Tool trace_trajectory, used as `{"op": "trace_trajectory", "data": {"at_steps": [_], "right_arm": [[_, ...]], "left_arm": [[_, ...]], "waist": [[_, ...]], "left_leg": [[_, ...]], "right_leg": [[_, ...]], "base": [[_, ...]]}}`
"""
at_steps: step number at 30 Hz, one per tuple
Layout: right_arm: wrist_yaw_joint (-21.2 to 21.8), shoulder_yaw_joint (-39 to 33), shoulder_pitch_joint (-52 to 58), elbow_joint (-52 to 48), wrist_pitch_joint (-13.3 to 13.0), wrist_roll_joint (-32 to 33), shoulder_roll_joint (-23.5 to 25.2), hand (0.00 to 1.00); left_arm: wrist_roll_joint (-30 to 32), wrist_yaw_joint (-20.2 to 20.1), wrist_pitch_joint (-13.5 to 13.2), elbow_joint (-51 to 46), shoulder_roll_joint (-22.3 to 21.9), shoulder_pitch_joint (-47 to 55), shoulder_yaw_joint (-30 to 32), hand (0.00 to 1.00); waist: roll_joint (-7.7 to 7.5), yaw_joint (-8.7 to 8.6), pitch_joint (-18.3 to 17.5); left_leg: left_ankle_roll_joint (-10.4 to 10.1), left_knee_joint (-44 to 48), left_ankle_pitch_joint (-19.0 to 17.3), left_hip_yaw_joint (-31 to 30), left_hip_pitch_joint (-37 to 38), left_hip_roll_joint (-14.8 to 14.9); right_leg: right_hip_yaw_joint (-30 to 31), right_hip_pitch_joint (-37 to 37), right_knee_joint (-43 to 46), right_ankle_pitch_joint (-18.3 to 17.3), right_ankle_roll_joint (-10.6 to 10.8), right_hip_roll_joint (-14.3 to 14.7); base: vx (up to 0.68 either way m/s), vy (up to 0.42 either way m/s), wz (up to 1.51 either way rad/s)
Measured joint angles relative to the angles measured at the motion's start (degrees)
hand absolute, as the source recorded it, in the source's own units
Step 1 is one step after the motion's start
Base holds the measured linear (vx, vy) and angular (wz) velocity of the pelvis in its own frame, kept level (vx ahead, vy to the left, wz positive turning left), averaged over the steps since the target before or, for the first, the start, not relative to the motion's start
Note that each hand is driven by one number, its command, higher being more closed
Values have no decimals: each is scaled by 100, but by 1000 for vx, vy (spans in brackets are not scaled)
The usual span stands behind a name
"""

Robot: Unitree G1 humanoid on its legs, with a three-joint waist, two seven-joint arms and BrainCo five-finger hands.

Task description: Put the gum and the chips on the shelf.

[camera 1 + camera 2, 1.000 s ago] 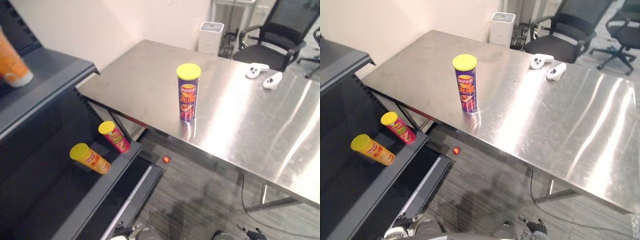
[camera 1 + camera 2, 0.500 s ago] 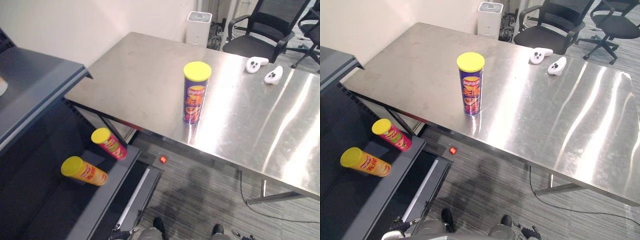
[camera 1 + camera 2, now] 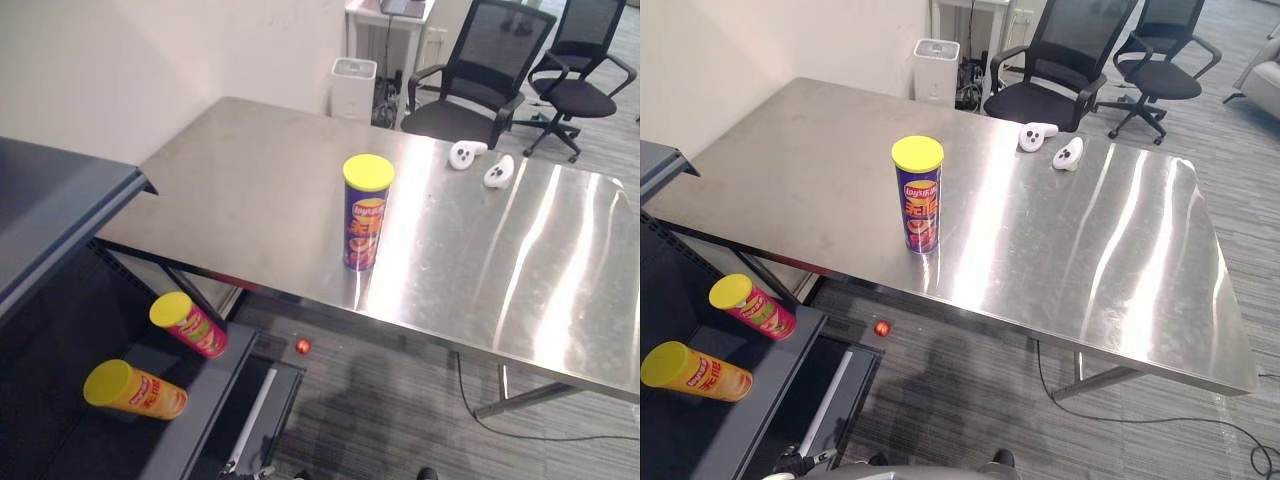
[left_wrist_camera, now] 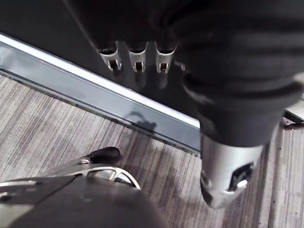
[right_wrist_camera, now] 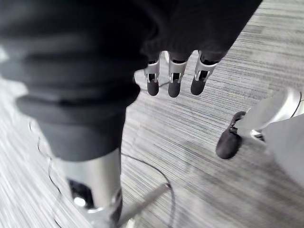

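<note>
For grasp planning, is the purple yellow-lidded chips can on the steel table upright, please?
Upright: the purple chips can stands on its base, lid uppermost.

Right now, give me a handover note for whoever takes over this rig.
Left hand and right hand: open, empty, hanging over the floor.
The purple can stands upright on the table, untouched.
The red can and orange can stand on the lower shelf; whether either holds gum is unclear.
To do: shelve the purple can.
</note>
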Motion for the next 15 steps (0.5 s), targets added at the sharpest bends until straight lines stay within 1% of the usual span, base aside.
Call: {"op": "trace_trajectory", "data": {"at_steps": [1,2,4,6,8,9,10,11,12,14,15], "right_arm": [[-23,-504,-53,211,12,132,-220,0],[-52,-756,-87,298,11,179,-330,0],[-198,-1682,-197,421,10,469,-667,0],[-304,-2165,-234,488,4,627,-919,0],[-430,-2443,-234,481,-41,706,-1145,0],[-493,-2504,-245,443,-95,718,-1243,0],[-615,-2501,-280,229,-127,720,-1309,0],[-722,-2444,-375,-3,-146,720,-1382,0],[-788,-2354,-419,-175,-158,716,-1395,0],[-1066,-1666,-509,-1138,-204,684,-1377,0],[-1165,-1460,-503,-1482,-214,658,-1350,0]], "left_arm": [[14,-9,1,-2,-15,15,66,0],[13,-13,1,-2,-18,36,106,0],[13,-24,3,-8,-56,101,192,0],[13,-26,4,-11,-70,108,200,0],[13,-45,4,-12,-88,98,202,0],[14,-51,4,-13,-109,86,207,0],[18,-49,4,-13,-129,83,212,0],[19,-49,4,-11,-134,96,213,0],[19,-49,5,-7,-134,100,215,0],[24,-49,6,-2,-142,99,299,0],[28,-46,7,-1,-146,98,320,0]], "waist": [[42,-44,-56],[56,-91,-72],[122,-242,-148],[143,-269,-203],[165,-294,-234],[180,-309,-266],[208,-367,-304],[218,-413,-312],[218,-422,-312],[198,-435,-337],[194,-441,-340]], "left_leg": [[0,-5,-14,-5,2,-12],[4,-8,-24,-5,6,-19],[-7,-12,-35,12,7,-29],[-6,-21,-34,38,-5,-28],[-4,-20,-32,46,-2,-24],[-4,-21,-32,56,0,-22],[-4,-27,-32,66,13,-19],[-3,-47,-32,89,47,-19],[-4,-66,-32,130,78,-19],[-4,-120,-32,268,103,-23],[-3,-135,-31,286,110,-26]], "right_leg": [[2,-6,2,2,6,-6],[2,-4,4,2,7,-15],[6,-34,4,2,8,-23],[29,-85,8,18,36,-19],[53,-92,12,18,36,-12],[84,-100,22,18,36,-9],[137,-103,43,18,36,-5],[168,-108,60,18,36,-3],[192,-118,68,18,36,2],[328,-191,106,19,37,11],[334,-198,117,19,37,10]], "base": [[-35,-31,-4],[-42,-27,-6],[-42,-30,-9],[-27,-36,-12],[-20,-48,-7],[-12,-48,-6],[-5,-34,-8],[-7,-31,-12],[-29,-28,-27],[-49,-29,-31],[-43,-27,-19]]}}
